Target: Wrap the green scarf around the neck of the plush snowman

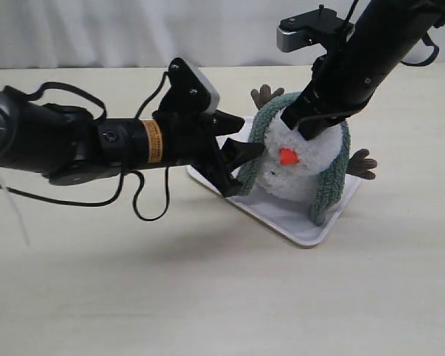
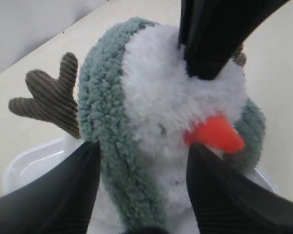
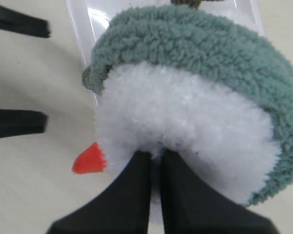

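**Exterior view.** You see the fluffy white plush snowman (image 1: 300,167) sitting on a shallow white rectangular tray (image 1: 285,222). The tray lies at an angle on the pale beige worktop (image 1: 208,297). The toy's head is uppermost. Its orange cone nose (image 1: 287,156) points toward this camera and slightly toward the left arm's side. 2 brown corduroy twig arms show: 1 (image 1: 266,96) behind the head on the left and 1 (image 1: 362,165) out to the right.

**Scarf.** The fuzzy grey-green knit scarf (image 1: 334,182) is not at the neck. Its long axis runs as an arch over the crown of the head, from side to side. Both ends hang down the flanks toward the tray. The neck crease is hidden by pile and scarf.

**Left gripper** (image 1: 245,169). Note the 2 black fingers spread wide, holding nothing. In the left wrist view they straddle the hanging left strand of scarf and the cheek beside it. 1 finger (image 2: 63,195) is outside the strand and the other (image 2: 224,195) is below the nose. You cannot tell whether they touch the fabric.

**Right gripper** (image 1: 312,132). It reaches from above onto the top front of the head. In the right wrist view its fingers (image 3: 132,195) stand almost together. Their tips are sunk in the white pile just in front of the scarf's edge, pinching a tuft of the snowman.
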